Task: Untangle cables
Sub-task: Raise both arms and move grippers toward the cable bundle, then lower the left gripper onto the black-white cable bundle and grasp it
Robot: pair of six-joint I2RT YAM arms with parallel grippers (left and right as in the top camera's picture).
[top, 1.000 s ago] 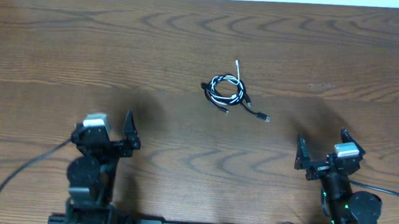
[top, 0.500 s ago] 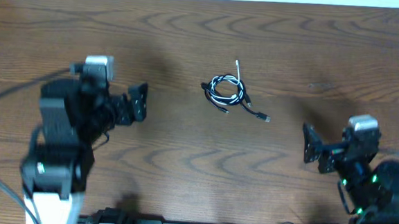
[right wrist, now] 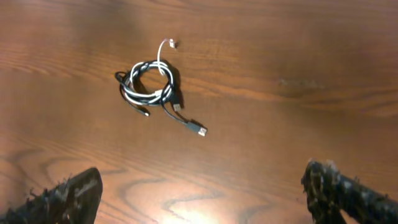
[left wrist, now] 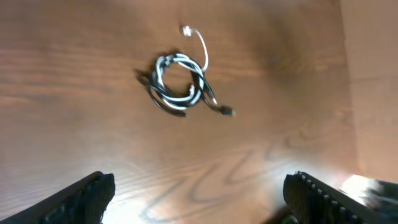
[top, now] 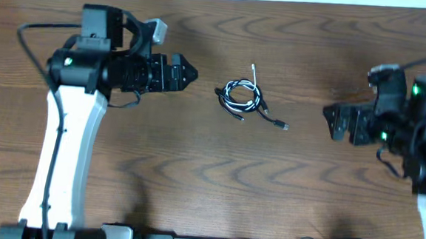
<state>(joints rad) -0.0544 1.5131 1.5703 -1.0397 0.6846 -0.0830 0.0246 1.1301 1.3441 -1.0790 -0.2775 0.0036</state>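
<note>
Overhead, the left gripper (top: 186, 72) sits in the upper left of the frame and points right, its jaws spread wide with nothing between them. The cables (top: 242, 97) lie on the table (top: 209, 178) just above centre, between the two grippers and apart from both. The right gripper (top: 330, 121), at the right edge, points left and is likewise wide open and empty. Only this view shows both arms. The wrist views show just dark fingers (right wrist: 62, 199) in their lower corners. The right wrist view shows the tangle best. The black cable (right wrist: 186, 122) and white cable (right wrist: 160, 56) are wound into one small loop in the upper left, with the white end poking up and the black tail trailing to the lower right. The left wrist view is blurred, and no view makes the crossings inside the loop clear.
</note>
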